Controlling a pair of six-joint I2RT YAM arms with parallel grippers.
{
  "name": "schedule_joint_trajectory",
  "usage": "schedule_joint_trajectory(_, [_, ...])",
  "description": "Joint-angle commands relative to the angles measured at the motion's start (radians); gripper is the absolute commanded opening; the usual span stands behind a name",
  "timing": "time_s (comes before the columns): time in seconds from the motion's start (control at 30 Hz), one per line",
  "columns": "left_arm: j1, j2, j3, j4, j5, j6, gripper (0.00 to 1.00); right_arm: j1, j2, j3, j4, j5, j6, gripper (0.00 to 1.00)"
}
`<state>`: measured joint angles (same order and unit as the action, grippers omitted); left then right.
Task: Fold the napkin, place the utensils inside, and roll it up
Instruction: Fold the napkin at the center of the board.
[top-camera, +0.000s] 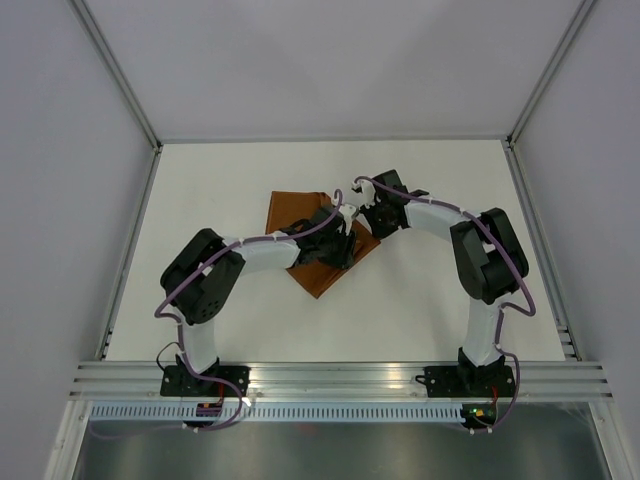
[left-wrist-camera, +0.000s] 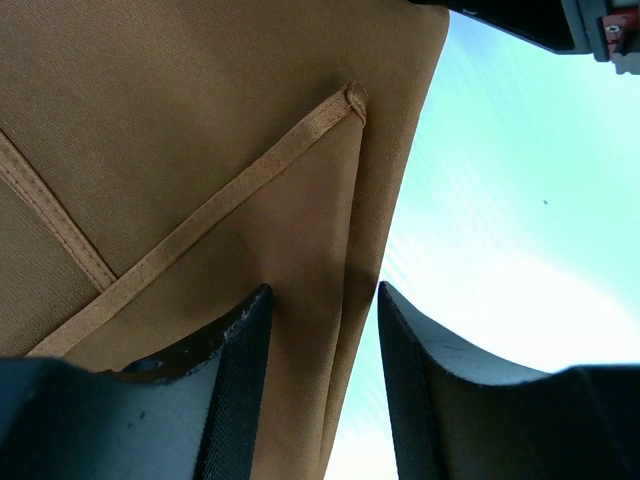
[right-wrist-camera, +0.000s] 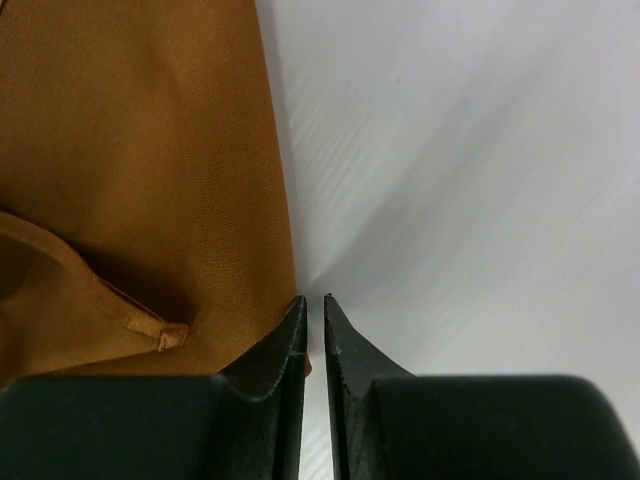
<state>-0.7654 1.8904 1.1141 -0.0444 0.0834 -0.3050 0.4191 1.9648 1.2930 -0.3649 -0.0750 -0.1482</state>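
A white table (top-camera: 250, 320) sits between grey walls (top-camera: 60, 150), framed by aluminium rails (top-camera: 340, 378).

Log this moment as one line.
left gripper: open, astride edge of rust-orange cloth napkin | right gripper: shut, tips beside napkin edge

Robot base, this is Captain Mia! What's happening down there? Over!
Left pincer open, straddling napkin edge. Right pincer shut beside it, grip unclear. Knife not visible; napkin partly folded.

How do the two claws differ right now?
On the left gripper the fingers stand apart, with the edge of the napkin between them; on the right gripper they nearly touch. The left gripper reaches in across the cloth, the right gripper from the bare table side. Both have dark fingers and sit at the napkin's edge.
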Motion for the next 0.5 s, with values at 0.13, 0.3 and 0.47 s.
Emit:
schedule_joint_trajectory(0.13, [0.003, -0.089, -0.033, 0.034, 0.113, 0.102, 0.54, 0.004, -0.084, -0.084, -0.097, -0.02, -0.028, 0.16])
schedule_joint_trajectory(0.3, [0.034, -0.125, -0.053, 0.04, 0.176, 0.112, 0.56, 0.023, -0.115, -0.118, -0.123, -0.042, -0.039, 0.15])
schedule_joint_trajectory(0.47, [0.08, -0.192, -0.112, 0.092, 0.21, 0.093, 0.56, 0.055, -0.13, -0.127, -0.154, -0.069, -0.039, 0.15])
